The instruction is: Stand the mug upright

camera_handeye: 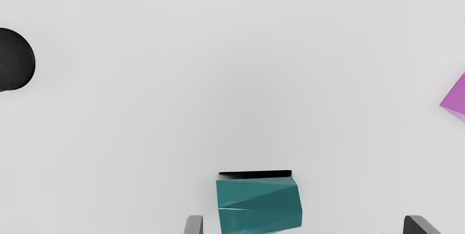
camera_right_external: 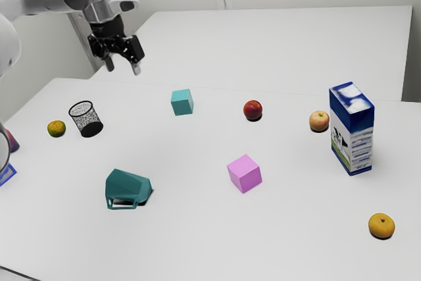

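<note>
In the exterior view a teal mug (camera_right_external: 129,187) lies on its side on the white table, its handle toward the near edge. The gripper (camera_right_external: 123,68) is high above the table in that view's upper left, well clear of the mug. The wrist view has the mug (camera_handeye: 259,205) below the hand, between the lines of the two spread fingertips but far beneath them. Nothing is held by the gripper (camera_handeye: 303,225), which stands open.
Around the mug on the table (camera_right_external: 191,228) are a black mesh cup (camera_right_external: 86,120), a teal cube (camera_right_external: 182,102), a pink cube (camera_right_external: 245,174), a red fruit (camera_right_external: 252,110), an apple (camera_right_external: 319,121), a milk carton (camera_right_external: 352,129) and an orange fruit (camera_right_external: 381,226). A small green-orange fruit (camera_right_external: 56,128) sits beside the mesh cup.
</note>
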### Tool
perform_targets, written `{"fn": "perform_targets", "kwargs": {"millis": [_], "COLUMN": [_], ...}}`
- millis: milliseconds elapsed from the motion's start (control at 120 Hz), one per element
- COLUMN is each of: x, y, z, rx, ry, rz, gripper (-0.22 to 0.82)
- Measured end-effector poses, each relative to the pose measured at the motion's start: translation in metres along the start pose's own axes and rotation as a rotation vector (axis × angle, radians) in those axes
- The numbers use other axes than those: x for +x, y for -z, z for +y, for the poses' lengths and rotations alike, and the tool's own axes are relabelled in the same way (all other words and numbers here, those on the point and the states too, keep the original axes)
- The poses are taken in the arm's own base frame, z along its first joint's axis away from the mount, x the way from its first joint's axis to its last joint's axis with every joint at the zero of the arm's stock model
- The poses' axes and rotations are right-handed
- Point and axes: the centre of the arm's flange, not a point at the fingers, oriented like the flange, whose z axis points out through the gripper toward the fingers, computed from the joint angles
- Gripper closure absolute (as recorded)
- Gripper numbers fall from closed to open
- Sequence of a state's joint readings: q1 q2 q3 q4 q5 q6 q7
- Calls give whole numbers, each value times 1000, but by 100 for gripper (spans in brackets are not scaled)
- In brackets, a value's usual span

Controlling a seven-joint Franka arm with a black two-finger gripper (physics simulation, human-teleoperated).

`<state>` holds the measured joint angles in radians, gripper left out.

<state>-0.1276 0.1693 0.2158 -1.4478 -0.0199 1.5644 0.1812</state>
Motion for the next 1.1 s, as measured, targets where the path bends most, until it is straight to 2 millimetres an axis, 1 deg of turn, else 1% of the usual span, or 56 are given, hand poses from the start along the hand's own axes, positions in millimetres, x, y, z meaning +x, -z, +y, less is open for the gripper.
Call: {"fn": "perform_targets", "kwargs": {"millis": [117,158,233,292,342,392,450,558,600,667,733,783,833,875,967,1100], "x": [1,-2,-11,-22,-38,-52,-62,-70,-71,-72,-85,-103,-123,-132,-138,-136], "y": [-5,-12,-27,-49,-69,-85,-101,-125,-133,-151,-175,-189,-200,-207,-220,-239], "z": [-1,-2,-13,-25,-37,-49,-61,-83,-89,-98,-102,-99,-95,-95,-102,-112], "rx": [-33,-68,-150,-235,-319,-383,-439,-503,-523,-559,-612,-659,-698,-715,-721,-708], "ry": [-10,-7,21,54,90,121,153,196,204,216,231,234,236,239,247,247], "rz": [16,11,-2,-28,-50,-62,-75,-95,-104,-127,-162,-177,-181,-179,-173,-171], "gripper": [0,0,0,0,0,0,0,0,0,0,0,0,0,0,0,0]}}
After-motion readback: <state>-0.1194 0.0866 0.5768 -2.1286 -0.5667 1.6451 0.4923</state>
